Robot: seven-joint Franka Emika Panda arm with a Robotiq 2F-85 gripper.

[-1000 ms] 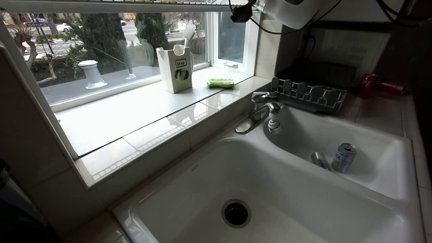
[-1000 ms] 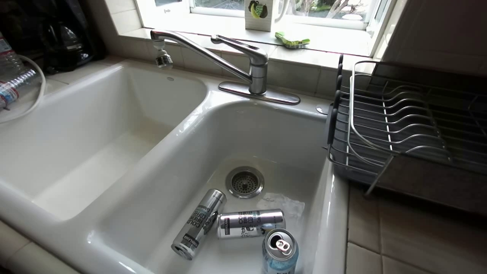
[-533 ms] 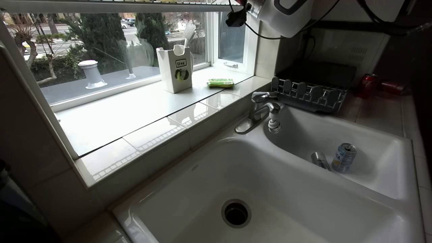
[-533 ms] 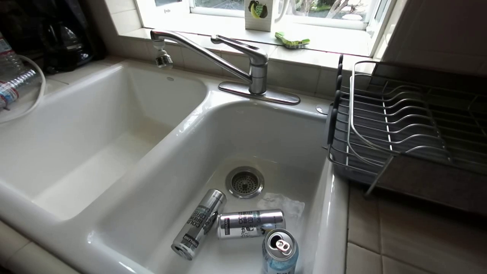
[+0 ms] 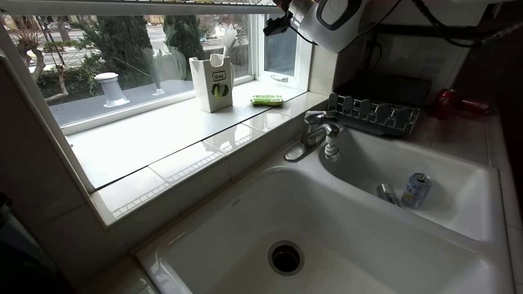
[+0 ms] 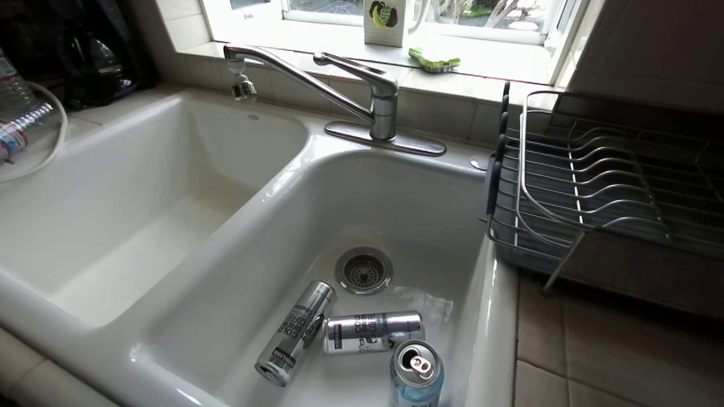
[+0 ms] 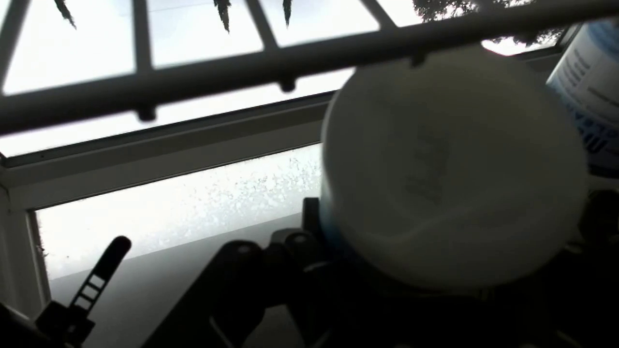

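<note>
In the wrist view my dark gripper (image 7: 454, 212) has its fingers on both sides of a round white container (image 7: 449, 164) with some blue on its side. The left finger pad lies against the container's side. The right finger is very dark, but it appears to be at the other side. The container's round end faces the camera. In an exterior view the white arm (image 5: 337, 20) hangs at the top, and the gripper is out of the picture there. A wire rack bar (image 7: 217, 72) crosses close to the container's upper edge; I cannot tell whether they touch.
A white and blue labelled bottle (image 7: 590, 87) is right of the container. Below are the sill with a white pitcher (image 5: 212, 83) and green packet (image 5: 267, 100), the faucet (image 6: 383, 107), dish rack (image 6: 582, 186), and a double sink (image 6: 226, 226) with several cans (image 6: 373, 332).
In an exterior view the white arm has moved left and slightly down, and more of it shows. The cans, sink and sill items have not moved.
</note>
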